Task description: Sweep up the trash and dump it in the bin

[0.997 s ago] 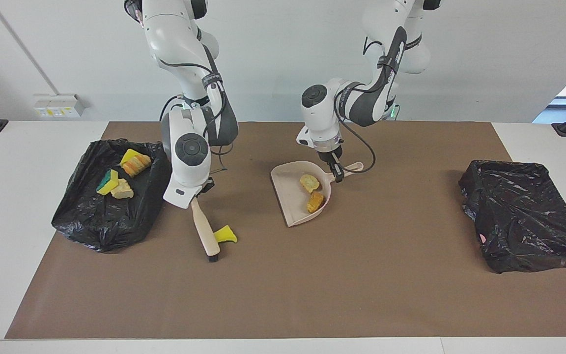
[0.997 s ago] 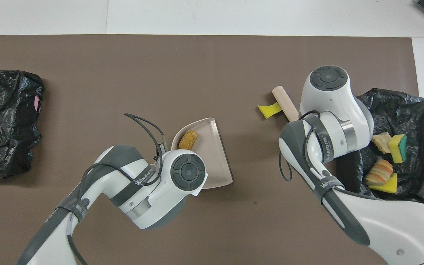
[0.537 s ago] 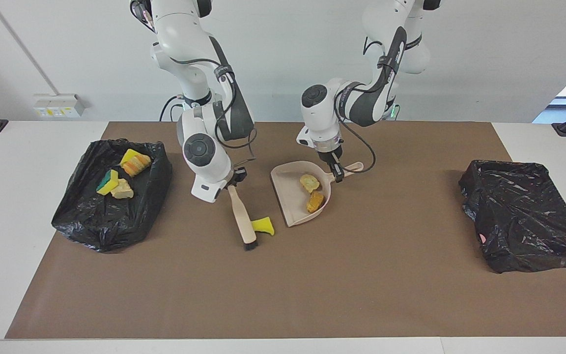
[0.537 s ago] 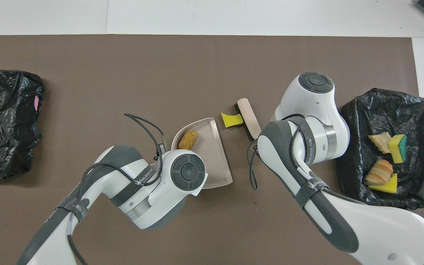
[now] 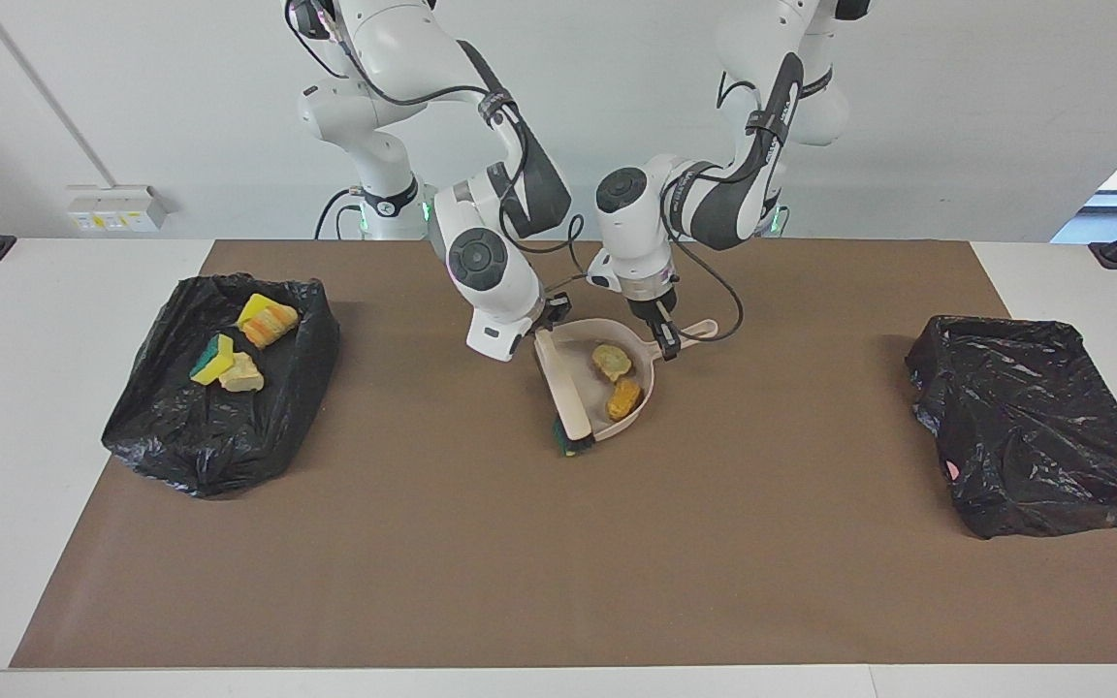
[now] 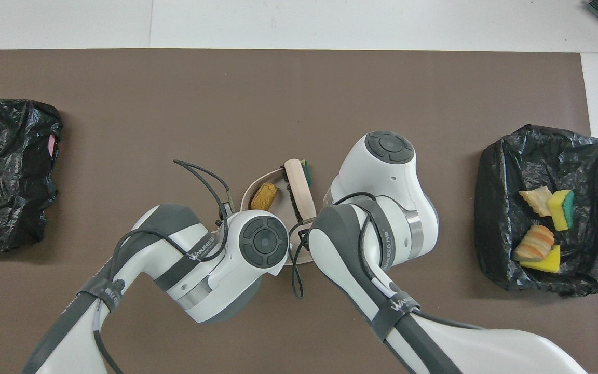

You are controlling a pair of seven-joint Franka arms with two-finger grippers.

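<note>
two scraps (image 5: 618, 379) in dustpan (image 5: 643, 338)

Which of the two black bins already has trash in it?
The black bin toward the right arm's end of the table does: sponge and bread scraps lie in it. The other black bin, toward the left arm's end, shows only crumpled black plastic.

Yellow sponge chunk (image 6: 307, 170) mostly hidden by brush (image 6: 299, 189).

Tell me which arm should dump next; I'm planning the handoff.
Probably left: its hand grips the beige plastic dustpan by the handle, scraps aboard. The right hand holds the beige brush.
</note>
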